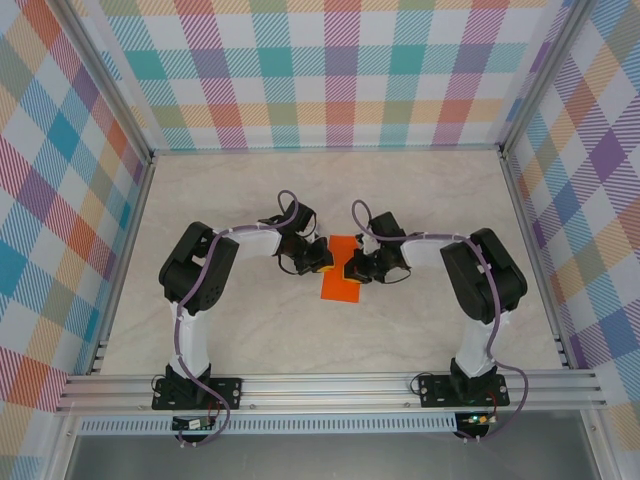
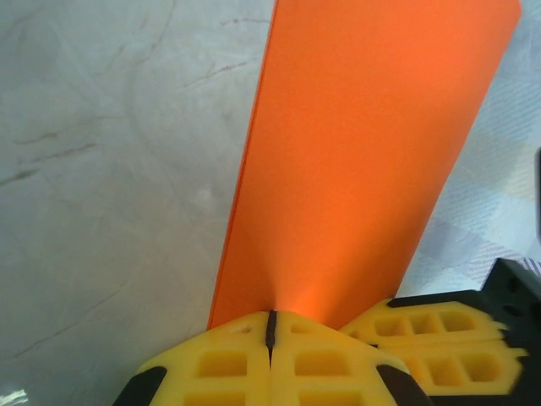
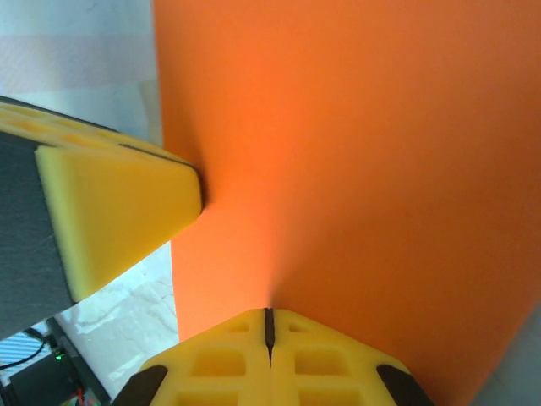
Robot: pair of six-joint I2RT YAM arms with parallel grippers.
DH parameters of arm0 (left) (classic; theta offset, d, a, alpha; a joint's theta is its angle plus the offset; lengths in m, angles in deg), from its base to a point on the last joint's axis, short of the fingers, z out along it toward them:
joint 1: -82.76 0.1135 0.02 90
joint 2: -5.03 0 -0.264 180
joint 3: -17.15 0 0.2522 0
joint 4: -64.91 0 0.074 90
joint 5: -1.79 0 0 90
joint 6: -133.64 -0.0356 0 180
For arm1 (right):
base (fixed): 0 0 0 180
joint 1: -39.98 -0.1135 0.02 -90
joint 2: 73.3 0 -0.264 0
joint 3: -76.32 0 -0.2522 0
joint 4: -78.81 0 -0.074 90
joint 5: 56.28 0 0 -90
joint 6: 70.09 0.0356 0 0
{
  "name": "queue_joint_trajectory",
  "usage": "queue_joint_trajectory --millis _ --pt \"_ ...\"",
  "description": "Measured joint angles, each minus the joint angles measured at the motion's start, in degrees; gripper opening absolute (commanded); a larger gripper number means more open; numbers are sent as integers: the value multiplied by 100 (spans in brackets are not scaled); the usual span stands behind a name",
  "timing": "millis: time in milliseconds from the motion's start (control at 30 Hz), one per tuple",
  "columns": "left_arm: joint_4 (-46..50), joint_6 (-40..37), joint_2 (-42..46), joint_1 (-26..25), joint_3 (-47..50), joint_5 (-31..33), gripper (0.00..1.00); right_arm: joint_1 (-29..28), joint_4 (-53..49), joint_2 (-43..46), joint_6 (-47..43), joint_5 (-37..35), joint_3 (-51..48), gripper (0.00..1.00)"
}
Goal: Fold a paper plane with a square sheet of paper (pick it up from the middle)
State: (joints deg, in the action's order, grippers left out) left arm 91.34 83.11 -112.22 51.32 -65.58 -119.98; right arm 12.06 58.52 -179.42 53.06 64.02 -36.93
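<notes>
No text, label, brand mark, number or sign can be read. The square sheet of paper, pinched between the closed fingers of the left gripper and of the right gripper, is plain orange and unprinted. The yellow pads show moulded recesses only, no characters.

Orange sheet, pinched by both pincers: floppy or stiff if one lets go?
Probably floppy: the sheet looks paper-thin at its edge, so it would likely droop from a single pinch. Likely very light: the left pincer and right pincer hold it by edge pinches alone. Smooth surface, so it may slip.
</notes>
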Motion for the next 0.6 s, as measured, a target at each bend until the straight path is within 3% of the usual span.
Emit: queue_joint_trajectory --millis 333,600 --pt "-46 39 0 2 22 -20 0 -22 260 901 -243 83 -1211 0" --pt "131 -120 -28 2 -120 9 0 -70 -549 1593 -369 -118 -1436 0"
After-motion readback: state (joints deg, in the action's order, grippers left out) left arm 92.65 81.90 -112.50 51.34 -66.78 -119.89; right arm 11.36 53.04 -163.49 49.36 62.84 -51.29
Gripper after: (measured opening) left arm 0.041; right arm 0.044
